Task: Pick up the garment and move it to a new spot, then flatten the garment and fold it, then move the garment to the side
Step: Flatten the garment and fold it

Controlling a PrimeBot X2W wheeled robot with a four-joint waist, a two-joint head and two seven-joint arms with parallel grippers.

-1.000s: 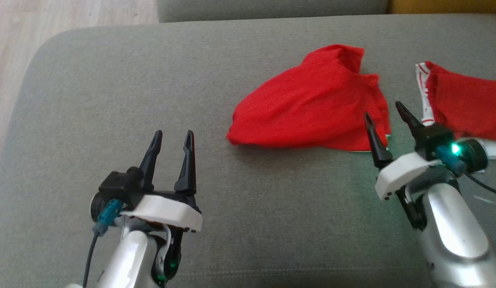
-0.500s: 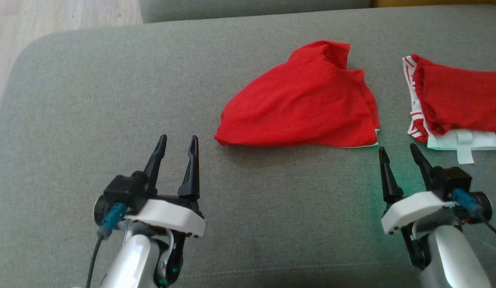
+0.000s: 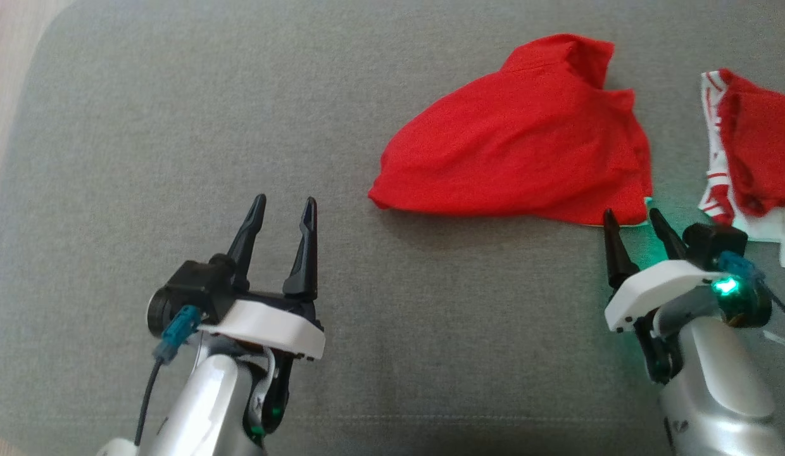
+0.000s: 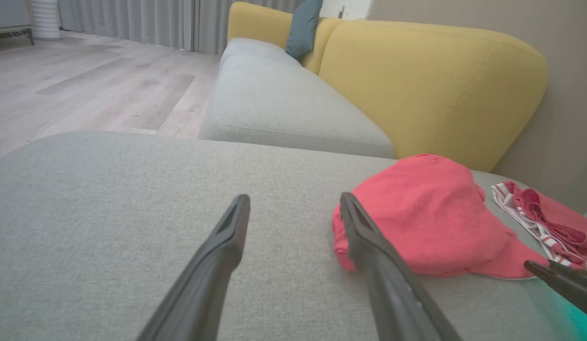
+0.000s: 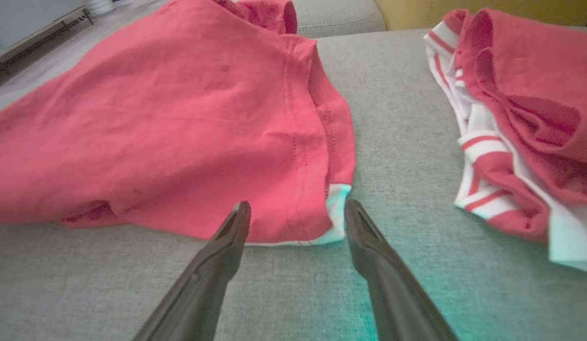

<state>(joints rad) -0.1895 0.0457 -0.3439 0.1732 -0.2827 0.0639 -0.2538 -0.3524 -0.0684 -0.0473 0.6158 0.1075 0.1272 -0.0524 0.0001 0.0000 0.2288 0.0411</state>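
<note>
The red garment (image 3: 519,145) lies bunched on the gray couch (image 3: 145,114). My right tool (image 3: 632,215) is spread wide and empty, just beside its near corner. My left tool (image 3: 285,201) is spread too, well apart from it. I fear I may pinch only the top layer, or snag the striped cloth (image 3: 741,152) nearby. Then it could slip out.

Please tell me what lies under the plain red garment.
The garment lies on the grey cushion. A white edge peeks out under its near corner; anything else beneath is hidden by the cloth.
</note>
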